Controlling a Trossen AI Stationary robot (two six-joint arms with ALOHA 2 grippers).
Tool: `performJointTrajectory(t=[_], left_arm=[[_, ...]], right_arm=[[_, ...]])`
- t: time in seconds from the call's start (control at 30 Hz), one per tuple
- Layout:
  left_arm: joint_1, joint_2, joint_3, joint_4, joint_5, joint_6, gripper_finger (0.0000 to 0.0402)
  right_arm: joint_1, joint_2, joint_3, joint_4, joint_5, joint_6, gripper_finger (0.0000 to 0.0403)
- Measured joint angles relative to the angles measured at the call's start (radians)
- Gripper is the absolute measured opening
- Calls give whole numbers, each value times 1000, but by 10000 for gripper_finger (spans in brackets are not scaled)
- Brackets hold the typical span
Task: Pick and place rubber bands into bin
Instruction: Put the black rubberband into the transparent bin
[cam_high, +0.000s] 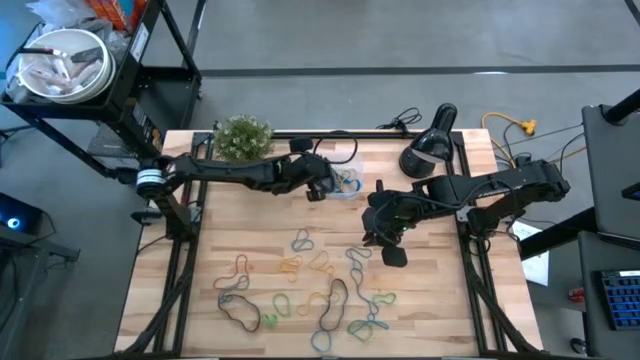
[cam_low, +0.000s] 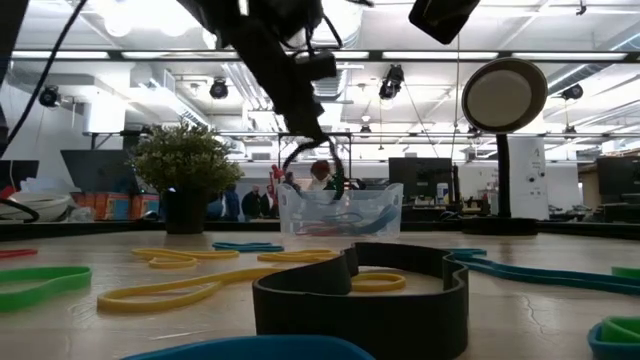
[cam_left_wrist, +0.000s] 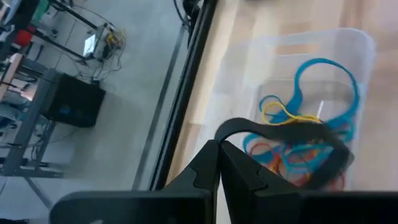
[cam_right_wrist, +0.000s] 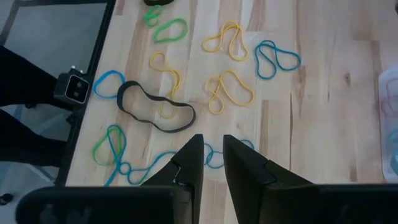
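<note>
Bin (cam_high: 347, 182): small clear tub with rounded corners, at the far middle of the table (cam_high: 200, 300), just right of the small potted plant (cam_high: 243, 137). Left wrist view shows its contents: a blue loop (cam_left_wrist: 323, 81), a thin yellow loop (cam_left_wrist: 283, 113) and red-orange loops (cam_left_wrist: 280, 158) lying in a heap on the floor of the bin.

Black rubber band (cam_left_wrist: 283, 134): wide and floppy, pinched at one end between the pressed-together fingers of the left gripper (cam_high: 322, 184), the rest of the loop draped over the bin's open top. The low view shows it dangling at the bin's rim.

Loose rubber bands (cam_high: 320, 290): scattered over the near half of the table, yellow, blue, green and black, all flat on the wood except the wide black one, which stands on its edge. In the right wrist view a large black loop (cam_right_wrist: 155, 107) lies beside a yellow one (cam_right_wrist: 166, 78).

Left arm: reaches from the left table edge across the far side, wrist over the bin.

Right arm: comes in from the right edge, bent. The right gripper (cam_high: 385, 243) hangs above the loose bands at centre-right, fingers slightly parted, nothing between them.
</note>
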Motion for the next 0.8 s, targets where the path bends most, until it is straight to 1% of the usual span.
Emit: performJointTrajectory(t=[0.23, 0.6, 0.7, 0.8], left_arm=[[9, 74, 4, 10, -24, 14, 0], [9, 78, 5, 43, -24, 23, 0], [10, 78, 4, 51, -10, 23, 0], [10, 78, 1, 59, 30, 32, 0]], right_arm=[[0, 0, -1, 13, 0, 18, 56], [0, 0, -1, 14, 18, 12, 56], [0, 0, -2, 15, 18, 6, 56], [0, 0, -2, 16, 18, 5, 56]])
